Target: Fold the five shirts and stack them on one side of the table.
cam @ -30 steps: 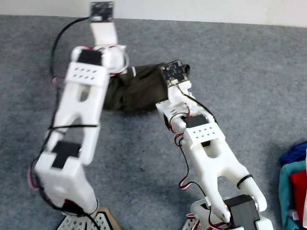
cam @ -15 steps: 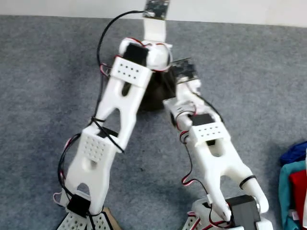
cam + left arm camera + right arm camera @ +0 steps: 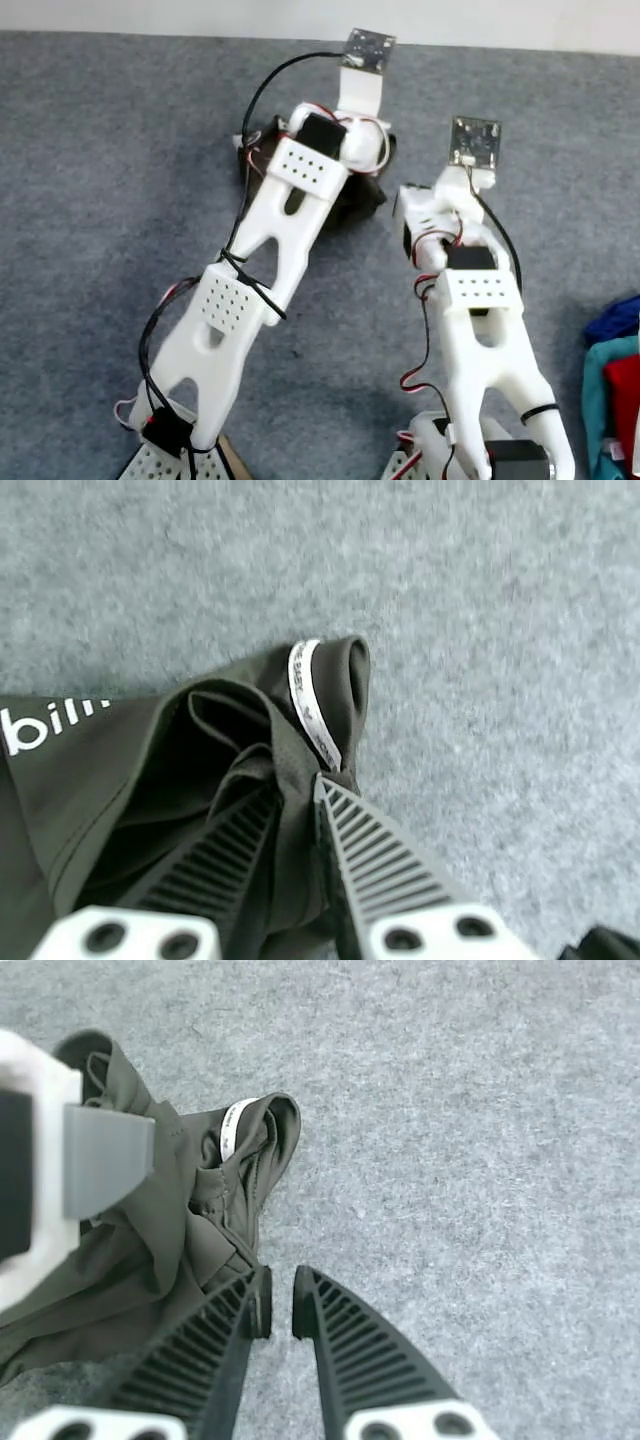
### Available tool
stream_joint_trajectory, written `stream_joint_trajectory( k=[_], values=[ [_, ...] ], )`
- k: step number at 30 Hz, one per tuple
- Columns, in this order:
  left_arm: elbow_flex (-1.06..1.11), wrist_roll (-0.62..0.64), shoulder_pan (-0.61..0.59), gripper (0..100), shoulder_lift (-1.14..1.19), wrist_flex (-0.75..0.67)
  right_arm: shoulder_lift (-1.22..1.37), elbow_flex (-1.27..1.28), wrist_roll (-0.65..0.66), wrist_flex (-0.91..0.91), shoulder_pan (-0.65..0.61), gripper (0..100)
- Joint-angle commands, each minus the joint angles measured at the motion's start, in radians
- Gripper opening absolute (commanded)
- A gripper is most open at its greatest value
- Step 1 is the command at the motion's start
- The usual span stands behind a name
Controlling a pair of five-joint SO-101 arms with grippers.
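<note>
- Gripping a bunched fold of the dark olive shirt (image 3: 120, 770) just beside its white neck label (image 3: 310, 705), the left claw (image 3: 295, 785) is clamped on the cloth. The hold is probably meant to lift or drag the collar end in one piece.
- The shirt lies crumpled toward 12 o'clock on the grey tabletop (image 3: 100, 220), partly under the left arm. From its rumpled lie I judge that it is not yet folded.
- The right claw (image 3: 275, 1302) sits at the shirt's 3 o'clock, just beside the cloth edge, its jaws drawn nearly together and holding nothing. That spot would suit taking a second corner.
- A pile of blue, teal and red shirts (image 3: 610, 380) rests at the tabletop's 4 o'clock edge, well apart from the arms. Whether these are folded I cannot tell.
</note>
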Motion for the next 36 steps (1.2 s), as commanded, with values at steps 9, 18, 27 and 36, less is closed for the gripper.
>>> stream_joint_trajectory(
  k=[9, 18, 27, 36],
  values=[
    [-0.088, 0.003, 0.101, 30, -0.012, -0.026, -0.038, -0.01, -0.012, -0.016, 0.01, 5.7],
    [-0.197, 0.006, 0.002, 36, -0.058, 0.026, -0.038, -0.01, -0.011, -0.016, 0.008, 5.7],
    [-0.216, 0.012, -0.251, 36, -0.223, 0.382, -0.033, -0.015, -0.009, 0.021, -0.035, 5.5],
    [0.025, 0.054, -0.403, 32, -0.349, 0.388, -0.025, -0.203, -0.009, 0.278, -0.071, 5.4]
  ],
)
